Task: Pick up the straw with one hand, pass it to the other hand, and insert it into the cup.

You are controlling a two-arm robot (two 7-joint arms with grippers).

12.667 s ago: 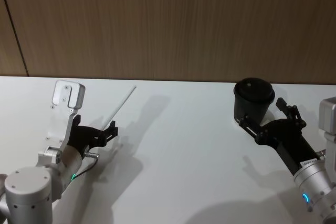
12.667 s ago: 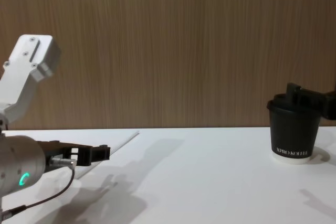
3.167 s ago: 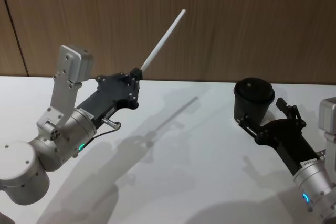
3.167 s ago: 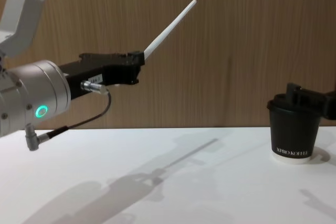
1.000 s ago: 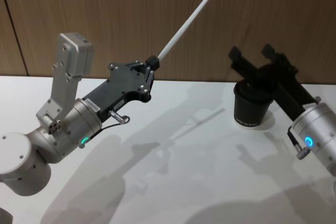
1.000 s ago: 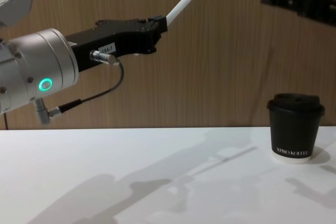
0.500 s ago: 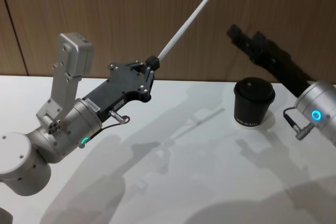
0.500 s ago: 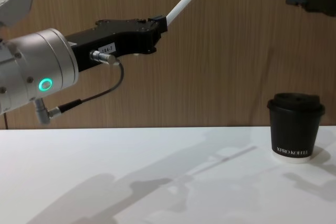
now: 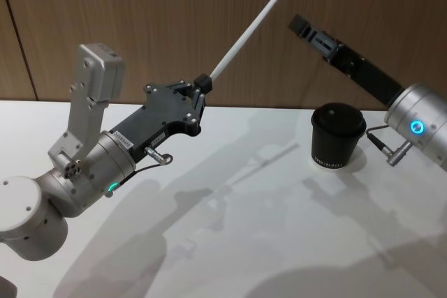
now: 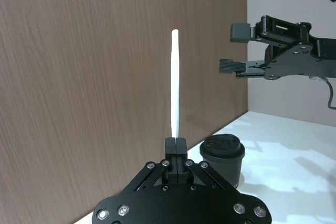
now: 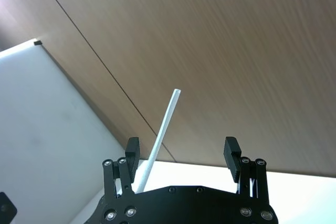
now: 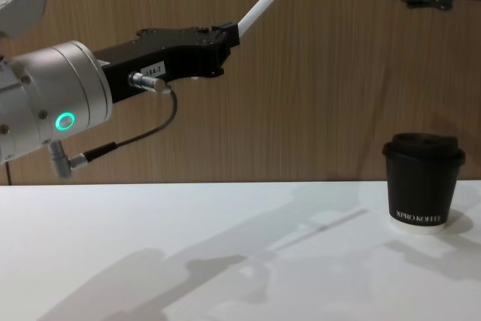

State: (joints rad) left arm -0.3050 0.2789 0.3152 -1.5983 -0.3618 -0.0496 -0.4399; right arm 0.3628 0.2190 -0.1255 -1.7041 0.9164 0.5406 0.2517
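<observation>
My left gripper (image 9: 202,83) is clamped tight on the lower end of the straw (image 9: 246,31), both fingers pressed together around it. It is held up in the air over the left half of the white table (image 9: 244,242), with the green ring glowing on its silver wrist and a grey cable looping beneath. From that grip the straw runs straight and long, slanting upward and toward the right, its free tip high against the wood-panelled wall (image 9: 140,12). In the left wrist view it stands as a clean white line rising from between the closed fingertips. My right gripper (image 9: 300,24) is raised too, high on the right side and above the cup (image 9: 336,137). It points toward the straw's upper part, with its fingers spread wide apart and nothing between the pads. It is near the straw's tip but not touching it; I can see a gap between them in the head view. From the right wrist camera the straw appears farther off, framed between the two open fingers and closer to one of them. The cup sits upright on the table at the right, black lid on, white lettering facing the chest camera, well below both grippers and touched by neither.
</observation>
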